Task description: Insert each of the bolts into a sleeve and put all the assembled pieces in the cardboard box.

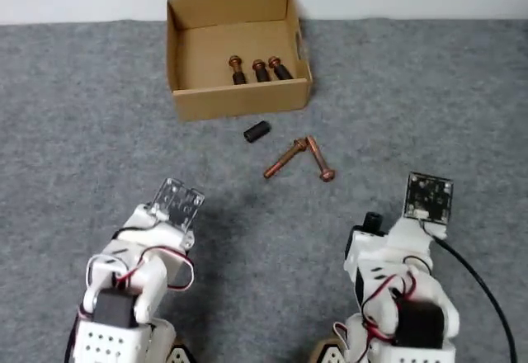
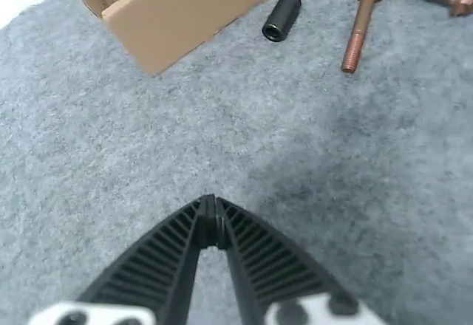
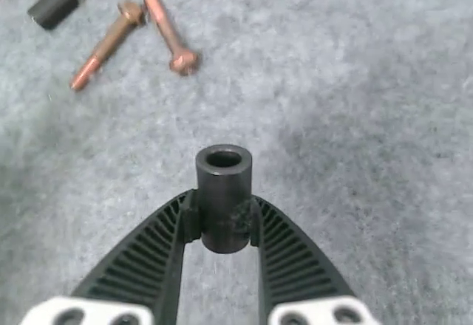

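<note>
**A:** Where are the arms?

**B:** Both sit well back from the cardboard box [image 1: 239, 99]. The right jaws are clamped on the held sleeve [image 3: 223, 185], which stands upright with its bore open. The left jaws are pressed together on nothing.

**A:** Which step is that?

**B:** The fourth assembly, I judge: a sleeve is in hand and wants a bolt. Closer to the box lie the first bolt [image 1: 283, 158], head toward the box, and the second bolt [image 1: 318, 158], head away from it. They meet in a V at the box end. The loose sleeve [image 1: 257, 131] lies just before the box's front wall.

**A:** And the next move?

**B:** Probably the left jaws must part, grip one shank, and align it with the bore. Where the bolts touch, lifting one may drag the other.

**A:** How much room is there?

**B:** The table [image 1: 82, 132] is bare on both sides of the bolts. Inside the box, three assembled pieces [image 1: 260, 69] sit together with open floor beside them. The front wall must be cleared.
</note>
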